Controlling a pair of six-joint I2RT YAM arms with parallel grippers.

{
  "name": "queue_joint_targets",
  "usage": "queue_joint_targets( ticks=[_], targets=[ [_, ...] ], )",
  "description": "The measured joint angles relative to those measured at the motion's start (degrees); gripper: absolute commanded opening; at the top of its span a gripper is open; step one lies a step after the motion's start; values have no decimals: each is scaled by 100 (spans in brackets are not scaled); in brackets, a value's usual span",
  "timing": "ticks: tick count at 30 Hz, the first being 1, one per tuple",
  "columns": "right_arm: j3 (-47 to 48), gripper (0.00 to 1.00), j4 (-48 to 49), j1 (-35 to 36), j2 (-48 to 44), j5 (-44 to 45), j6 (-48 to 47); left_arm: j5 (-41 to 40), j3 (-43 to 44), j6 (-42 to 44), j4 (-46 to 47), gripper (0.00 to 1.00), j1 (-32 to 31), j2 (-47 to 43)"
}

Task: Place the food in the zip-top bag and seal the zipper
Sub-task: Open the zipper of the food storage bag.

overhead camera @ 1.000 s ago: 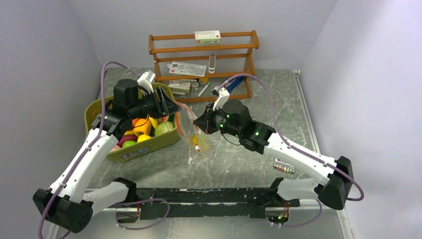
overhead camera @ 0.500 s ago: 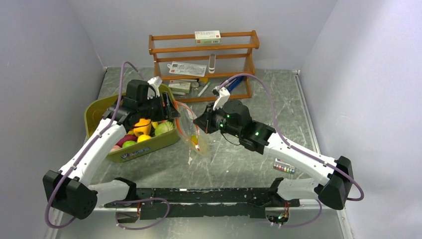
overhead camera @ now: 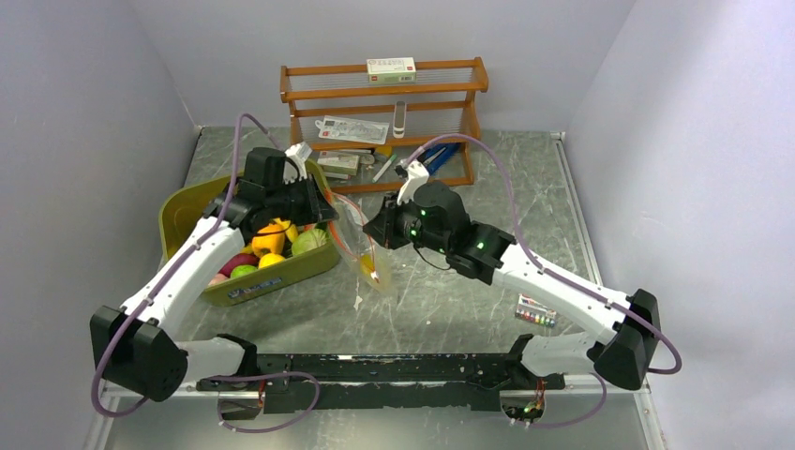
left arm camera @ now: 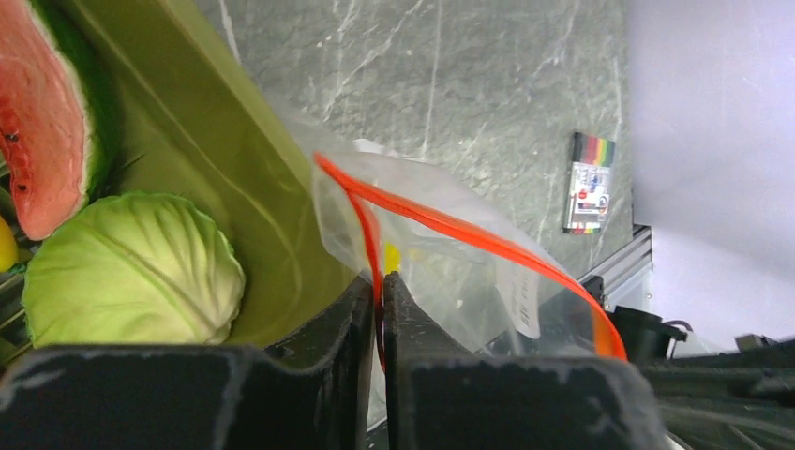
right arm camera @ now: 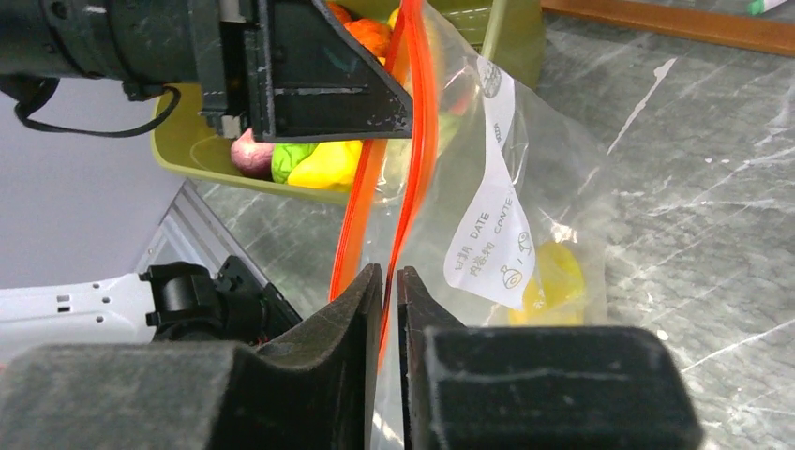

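1. I am pinching the narrow orange-red plastic zipper strip (left arm camera: 450,225) with the left gripper (left arm camera: 378,309); its jaws are nearly together, with only the strip between them.
2. The right gripper (right arm camera: 389,300) is clamping the same zipper strip from the opposite side, its jaws just as narrow.
3. The clear thin plastic zip-top bag (overhead camera: 372,264) is hanging between the two grippers near the middle of the grey marbled table (overhead camera: 450,300), just beside the olive-green plastic tub (overhead camera: 178,211) that is sitting toward the table's left edge.
4. One small yellow toy food piece (right arm camera: 553,277) is lying at the bottom of the bag; the other glossy toy fruits and vegetables (overhead camera: 267,242) are sitting in the tub.
5. The two halves of the strip are running apart, so I am judging the mouth unsealed, though the loading step is finished.
6. Next, the grippers need to press the zipper strip together along the mouth to seal the bag.
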Motion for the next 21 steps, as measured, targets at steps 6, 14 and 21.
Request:
queue_joint_targets(
  ticks=[6,14,21],
  targets=[
    [680,31,-651,0,361,96,-31,166,-4,-278,293,7,0,-374],
    [1569,36,-1528,0,619,474,-275,210,-203,-597,533,7,0,-557],
    [1622,37,-1602,33,688,442,-323,232,-221,-691,557,7,0,-553]
  ],
)
